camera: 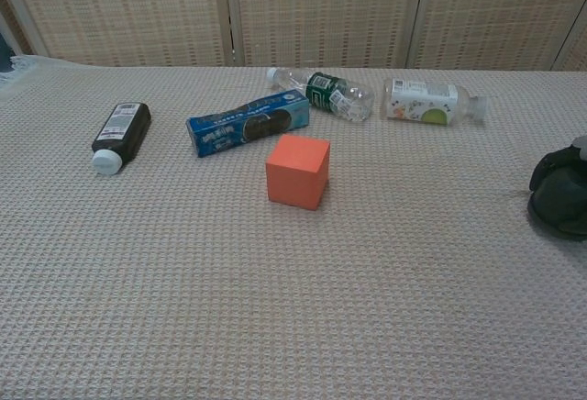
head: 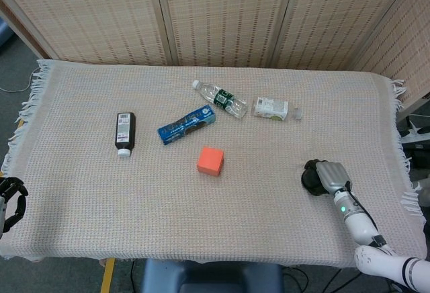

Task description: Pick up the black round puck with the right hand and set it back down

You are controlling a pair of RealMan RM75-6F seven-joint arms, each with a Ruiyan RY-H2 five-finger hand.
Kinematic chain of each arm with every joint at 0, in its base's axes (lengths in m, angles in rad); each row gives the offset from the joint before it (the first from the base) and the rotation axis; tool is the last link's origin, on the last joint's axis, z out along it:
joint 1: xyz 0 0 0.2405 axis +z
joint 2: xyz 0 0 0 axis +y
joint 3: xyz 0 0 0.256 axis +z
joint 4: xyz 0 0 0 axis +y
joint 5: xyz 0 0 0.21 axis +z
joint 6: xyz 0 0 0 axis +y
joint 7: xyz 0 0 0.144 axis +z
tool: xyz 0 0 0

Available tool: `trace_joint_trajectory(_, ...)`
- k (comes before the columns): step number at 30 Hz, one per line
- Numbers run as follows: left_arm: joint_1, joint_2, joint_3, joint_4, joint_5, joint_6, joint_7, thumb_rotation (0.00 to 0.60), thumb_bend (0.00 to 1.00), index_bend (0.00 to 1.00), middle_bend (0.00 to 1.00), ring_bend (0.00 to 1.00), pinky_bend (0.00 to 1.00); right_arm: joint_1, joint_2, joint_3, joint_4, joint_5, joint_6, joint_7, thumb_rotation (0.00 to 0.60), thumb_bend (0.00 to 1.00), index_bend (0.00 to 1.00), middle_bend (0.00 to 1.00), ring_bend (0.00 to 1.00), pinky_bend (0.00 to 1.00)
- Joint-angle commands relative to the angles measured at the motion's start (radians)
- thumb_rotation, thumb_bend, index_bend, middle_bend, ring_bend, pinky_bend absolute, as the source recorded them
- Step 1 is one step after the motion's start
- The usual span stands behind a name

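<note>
Head view
Puck: one black round puck, on the cloth near the right edge, partly under the right hand.
Right hand: one, lying on the puck, fingers wrapped over it; the puck looks grasped, though it rests on the cloth.
Left hand: one, at the left table edge; if it is clenched or released I cannot tell.
Bottles: three — one dark bottle, one clear bottle, one short bottle, all lying down.
Box: one blue cookie box.
Cube: one orange cube.
Cloth: one beige cloth.

Chest view
Puck: one, at the right frame border, cut off by it.
Other things: three bottles, one box, one cube near the middle.
</note>
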Motion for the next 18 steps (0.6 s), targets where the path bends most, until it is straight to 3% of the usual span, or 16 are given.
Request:
trace_joint_trajectory(1,0.000,0.000,0.000,0.000,0.000,-0.001,0.001,0.600,0.54,0.56,0.40,0.33,0.57,0.006,0.005,-0.007,0.000,0.011,-0.014,-0.007,0.600,0.22,0.43,0.36,0.31,0.52)
trace_joint_trajectory(7,0.000,0.001,0.000,-0.001,-0.001,-0.001,-0.001,0.600,0.54,0.56,0.40,0.33,0.57,0.025,0.010,-0.024,0.004,0.048,-0.045,-0.037,0.600,0.21,0.32,0.24,0.16,0.40)
trace_joint_trajectory(18,0.001,0.004,-0.003,0.001,-0.002,0.004,-0.015,0.600,0.54,0.56,0.41,0.33,0.56,0.053,0.029,-0.045,-0.008,0.095,-0.084,-0.052,0.600,0.21,0.24,0.16,0.06,0.33)
